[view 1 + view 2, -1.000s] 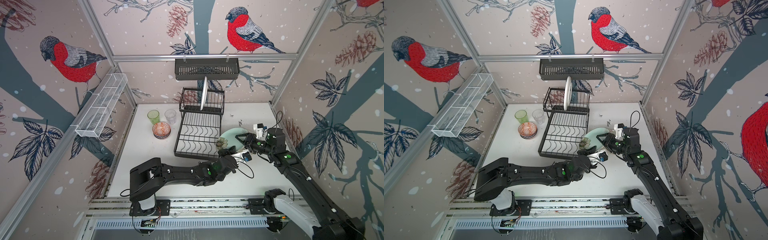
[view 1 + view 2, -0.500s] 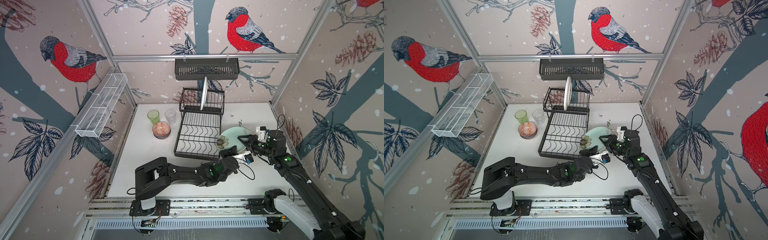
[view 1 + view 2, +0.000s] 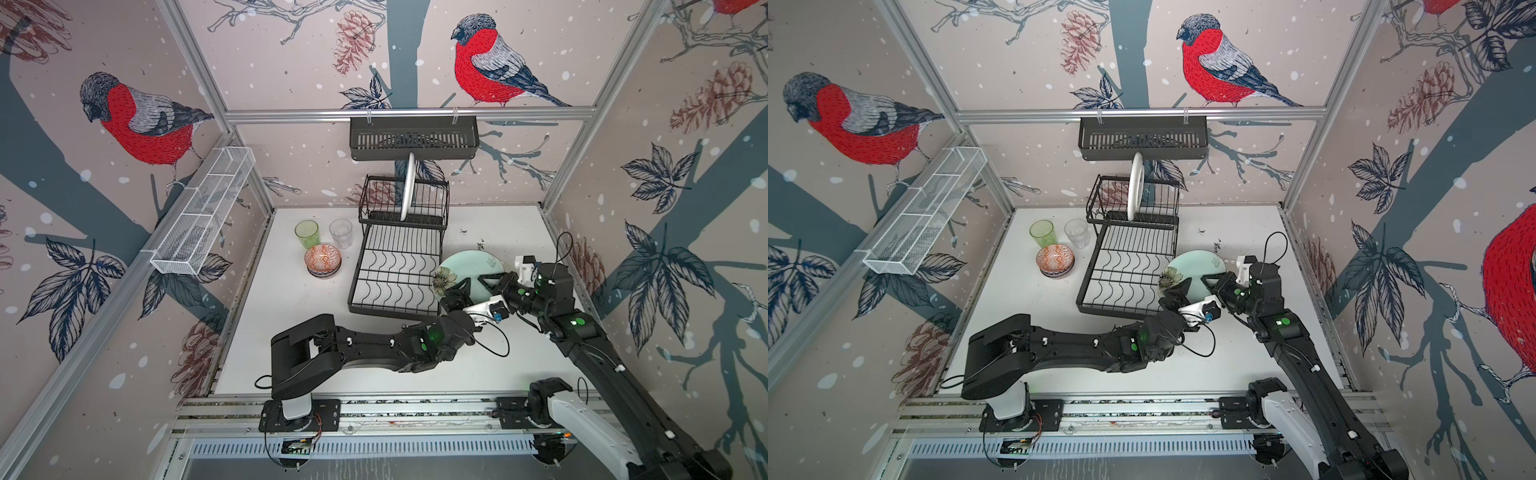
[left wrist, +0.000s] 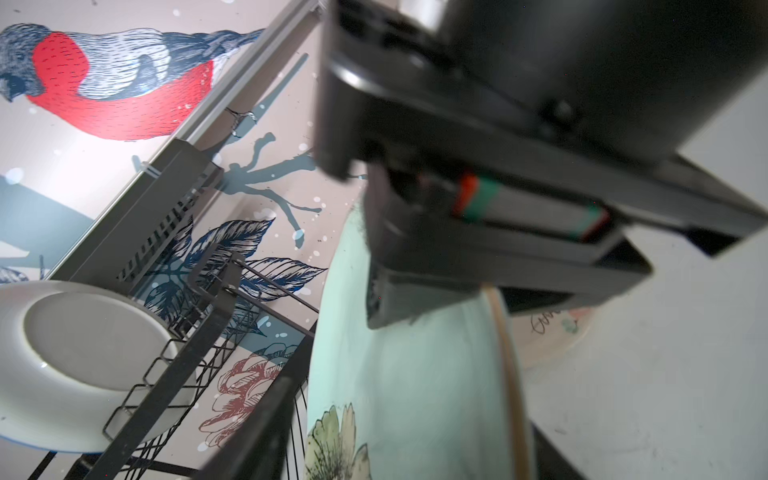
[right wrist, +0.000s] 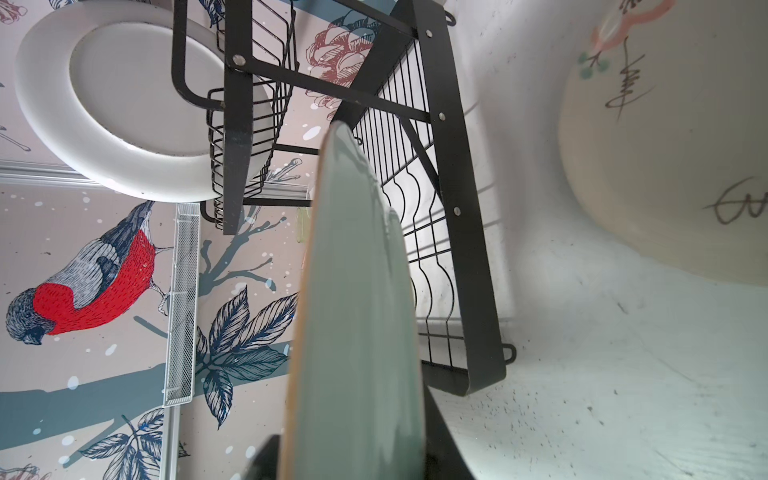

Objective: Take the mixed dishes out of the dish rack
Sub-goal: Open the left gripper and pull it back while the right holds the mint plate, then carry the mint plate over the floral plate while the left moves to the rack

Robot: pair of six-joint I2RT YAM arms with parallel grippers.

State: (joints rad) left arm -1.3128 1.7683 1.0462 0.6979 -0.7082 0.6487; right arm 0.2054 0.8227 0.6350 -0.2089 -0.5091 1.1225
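Our right gripper [image 5: 353,457] pinches the rim of the mint plate [image 3: 469,266], held tilted just right of the dish rack [image 3: 397,270]. Our left gripper [image 3: 459,291] sits at the plate's flowered edge, its jaws parted, though we cannot tell how wide they stand or whether they are moving.

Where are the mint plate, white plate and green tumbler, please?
mint plate [image 3: 468,265]: in a top view, bare face.
white plate [image 3: 409,187]: in a top view, upright edge.
green tumbler [image 3: 307,235]: in a top view, side wall.

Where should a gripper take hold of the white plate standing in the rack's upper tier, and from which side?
Take the white plate by its top rim, coming down from above and pinching across its faces. It stands on edge in the dish rack, whose wires cage its lower half, leaving only the upper rim free.
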